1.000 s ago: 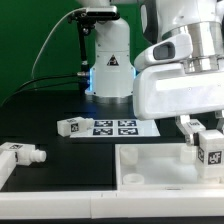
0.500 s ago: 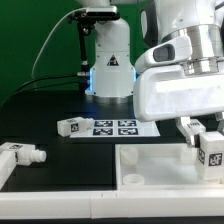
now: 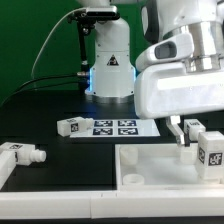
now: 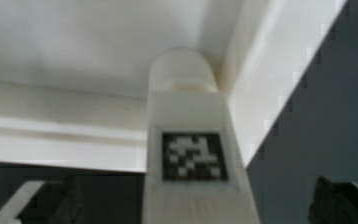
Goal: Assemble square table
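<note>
Four legs are in sight from where I'm standing, and only one is doing anything interesting. The upright leg (image 3: pixel 211 150) stands on the square panel (image 3: pixel 150 172) over at the exterior view's right, tag facing out, tucked in where the raised rim turns a corner. The wrist view backs that up: the leg is dead centre, with the panel's corner wrapping behind it. The hand (image 3: pixel 190 131) hangs close by the leg's top end with its fingers (image 4: pixel 19 203) spread wide either side. They're not touching it as far as I can tell, so nothing's being pinched. My guess is the leg is sitting in its corner socket, and the hand is spread either to re-grip for another twist or to let go. I can't tell if it's screwed fully home. Two others look parked out of the arm's way. One loose leg (image 3: pixel 20 155) lies on the black table (image 3: pixel 40 115) at the exterior view's left, and a spare leg (image 3: pixel 70 127) lies just beside the marker board (image 3: pixel 122 127). The fourth lies just beyond the panel, behind the hand.
</note>
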You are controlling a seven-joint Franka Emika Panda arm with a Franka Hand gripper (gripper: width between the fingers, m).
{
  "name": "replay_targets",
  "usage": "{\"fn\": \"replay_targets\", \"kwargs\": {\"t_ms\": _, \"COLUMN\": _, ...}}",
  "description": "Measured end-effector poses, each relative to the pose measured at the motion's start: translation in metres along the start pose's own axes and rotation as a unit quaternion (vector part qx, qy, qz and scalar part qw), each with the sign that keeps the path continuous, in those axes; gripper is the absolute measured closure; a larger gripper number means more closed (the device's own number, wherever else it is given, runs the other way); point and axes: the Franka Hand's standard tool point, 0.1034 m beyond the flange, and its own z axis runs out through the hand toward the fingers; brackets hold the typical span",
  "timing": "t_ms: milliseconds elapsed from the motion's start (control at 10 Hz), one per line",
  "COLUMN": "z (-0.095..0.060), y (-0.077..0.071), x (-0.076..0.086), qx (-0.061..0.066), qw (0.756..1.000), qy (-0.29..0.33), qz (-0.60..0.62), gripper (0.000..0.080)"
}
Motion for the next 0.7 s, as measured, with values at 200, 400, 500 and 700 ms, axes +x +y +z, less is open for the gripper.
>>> {"fn": "replay_targets", "kwargs": {"t_ms": 200, "z": 0.0, "y": -0.001, "x": 0.001, "qx": 0.001, "qw": 1.0, "qy": -0.001, "qz": 0.0, "gripper": 0.0151}}
{"fn": "replay_targets", "kwargs": {"t_ms": 400, "z": 0.0, "y": -0.001, "x": 0.001, "qx": 0.001, "qw": 1.0, "qy": -0.001, "qz": 0.0, "gripper": 0.0151}}
{"fn": "replay_targets", "kwargs": {"t_ms": 500, "z": 0.001, "y": -0.001, "x": -0.001, "qx": 0.002, "qw": 1.0, "qy": -0.009, "qz": 0.001, "gripper": 0.0151}}
{"fn": "replay_targets", "kwargs": {"t_ms": 700, "z": -0.008, "y": 0.004, "x": 0.01, "qx": 0.007, "qw": 0.999, "qy": -0.05, "qz": 0.008, "gripper": 0.0151}}
